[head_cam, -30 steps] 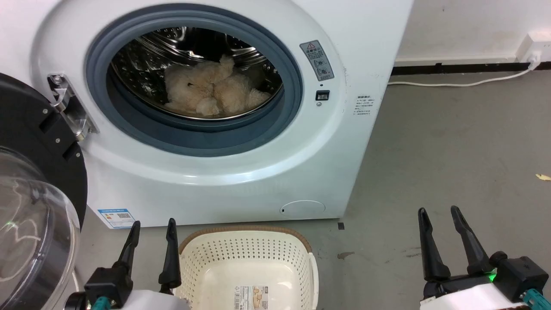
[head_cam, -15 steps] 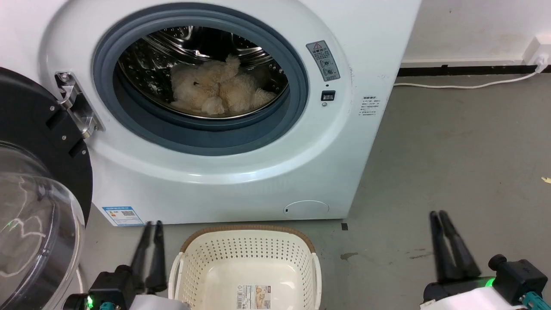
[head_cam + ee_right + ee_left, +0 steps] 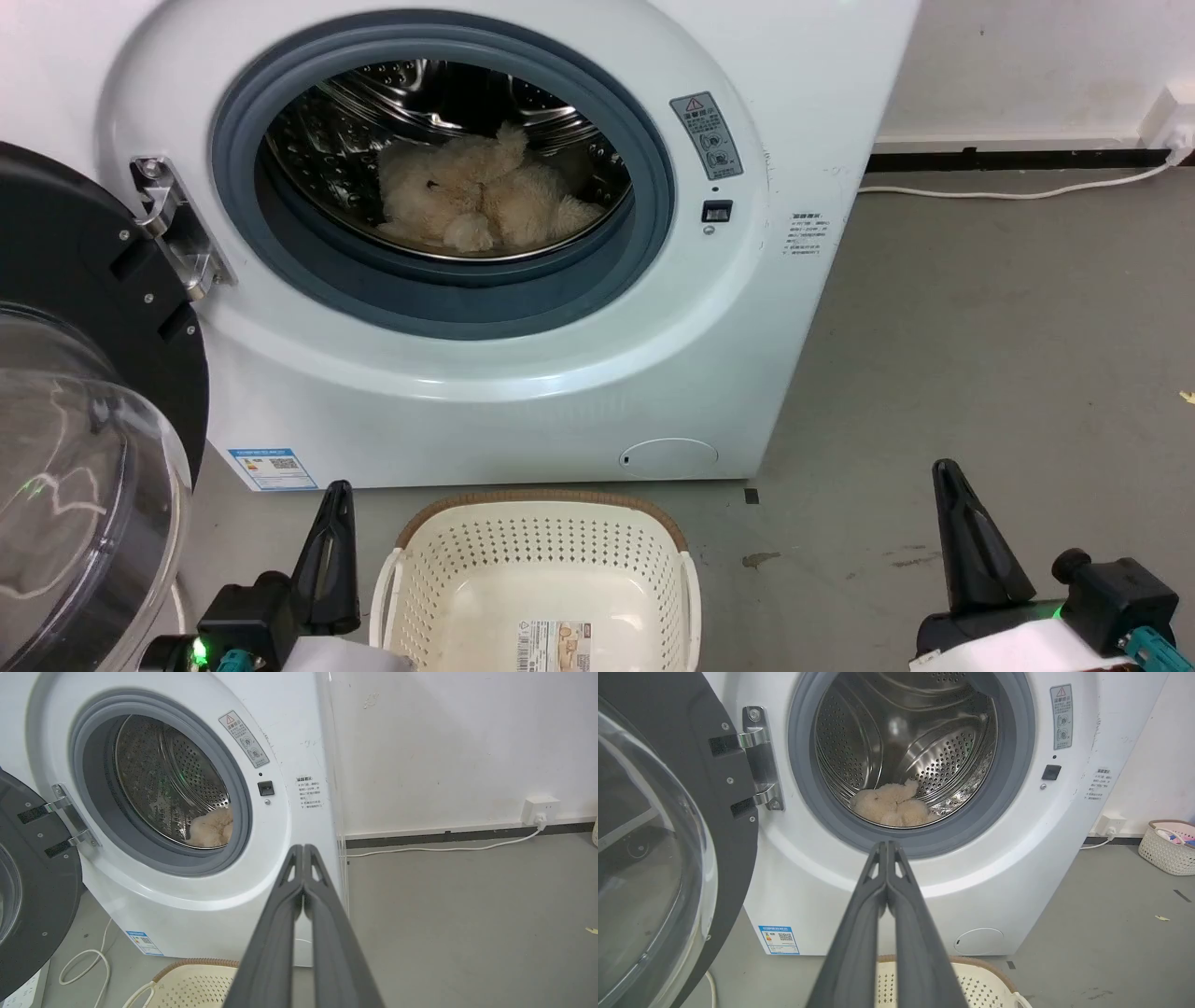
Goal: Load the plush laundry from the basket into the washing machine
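— 1 fluffy cream plush toy (image 3: 481, 191) lies inside the white front-loading washing machine (image 3: 523, 373); the perforated cream plastic basket (image 3: 541, 551) seems empty, though its near end is cropped.
— Fingers of the left gripper (image 3: 338, 490) and right gripper (image 3: 947, 469) are pinched together, holding nothing. Loading looks done; next, swing the clear domed door (image 3: 84, 485) closed.

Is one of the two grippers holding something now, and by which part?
Nothing is held. The left gripper and the right gripper are both shut and empty; the plush laundry lies inside the washing machine.

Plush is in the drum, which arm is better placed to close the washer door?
Probably left. The left gripper, jaws shut, sits beside the open door; the right gripper is to the right of the basket.
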{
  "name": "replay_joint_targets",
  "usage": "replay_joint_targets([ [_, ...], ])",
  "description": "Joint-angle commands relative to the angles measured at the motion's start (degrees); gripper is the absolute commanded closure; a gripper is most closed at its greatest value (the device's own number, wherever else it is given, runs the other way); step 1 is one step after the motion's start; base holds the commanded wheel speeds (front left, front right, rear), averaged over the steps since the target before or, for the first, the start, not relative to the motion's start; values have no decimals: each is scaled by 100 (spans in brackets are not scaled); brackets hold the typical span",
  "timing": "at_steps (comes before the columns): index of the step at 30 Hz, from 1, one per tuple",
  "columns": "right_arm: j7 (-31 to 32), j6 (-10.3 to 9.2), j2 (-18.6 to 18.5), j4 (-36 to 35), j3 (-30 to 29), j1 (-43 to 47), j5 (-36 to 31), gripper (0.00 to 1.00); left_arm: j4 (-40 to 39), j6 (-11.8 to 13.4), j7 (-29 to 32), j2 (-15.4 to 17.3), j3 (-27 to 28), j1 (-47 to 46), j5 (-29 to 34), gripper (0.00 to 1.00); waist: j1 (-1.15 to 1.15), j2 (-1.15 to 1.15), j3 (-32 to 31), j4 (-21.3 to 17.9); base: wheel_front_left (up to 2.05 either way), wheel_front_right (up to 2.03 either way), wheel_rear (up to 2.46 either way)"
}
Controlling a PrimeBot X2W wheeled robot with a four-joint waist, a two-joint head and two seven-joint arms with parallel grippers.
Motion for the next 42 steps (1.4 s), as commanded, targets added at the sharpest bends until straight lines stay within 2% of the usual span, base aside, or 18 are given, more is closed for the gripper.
replay_joint_targets([
  [1,30,1,-2,-8,-8,-31,-48,100,-11,-4,29,-11,11,-38,55,100,0,0,-4,5,0,0,0],
  [42,536,2,-6,-36,-51,-132,-497,100,-61,-14,533,-50,33,-162,289,100,0,0,-144,171,0,0,0],
])
